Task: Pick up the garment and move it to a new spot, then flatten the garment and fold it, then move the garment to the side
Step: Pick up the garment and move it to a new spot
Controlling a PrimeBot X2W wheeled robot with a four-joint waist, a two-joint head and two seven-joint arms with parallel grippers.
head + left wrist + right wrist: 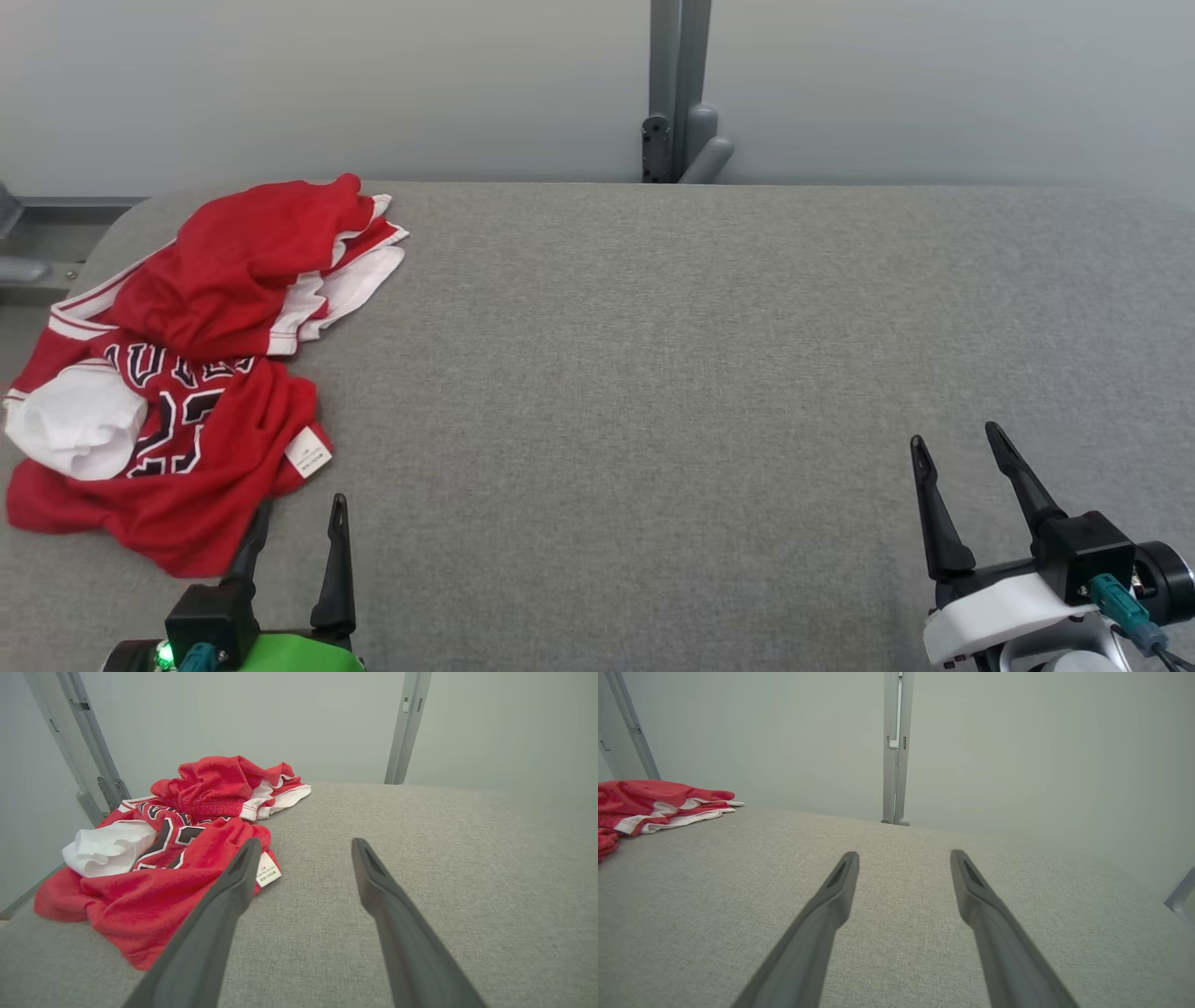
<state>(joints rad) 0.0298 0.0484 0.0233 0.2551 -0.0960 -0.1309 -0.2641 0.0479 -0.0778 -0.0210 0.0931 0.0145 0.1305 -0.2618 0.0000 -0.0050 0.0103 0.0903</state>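
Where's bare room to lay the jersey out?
Bare: the middle and right of the grey fabric tabletop, between the red jersey and the right pincer, back to the grey post. Crowded: the left end, where the jersey lies crumpled by the left pincer.

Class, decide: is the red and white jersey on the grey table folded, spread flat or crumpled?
Crumpled: the red and white jersey lies bunched in overlapping heaps, not laid flat.

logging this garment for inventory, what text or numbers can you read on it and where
Jersey lettering: creased, no whole word reads.
Number on the jersey: folded, perhaps "23", not sure.
White tag on the jersey: print too small to read.
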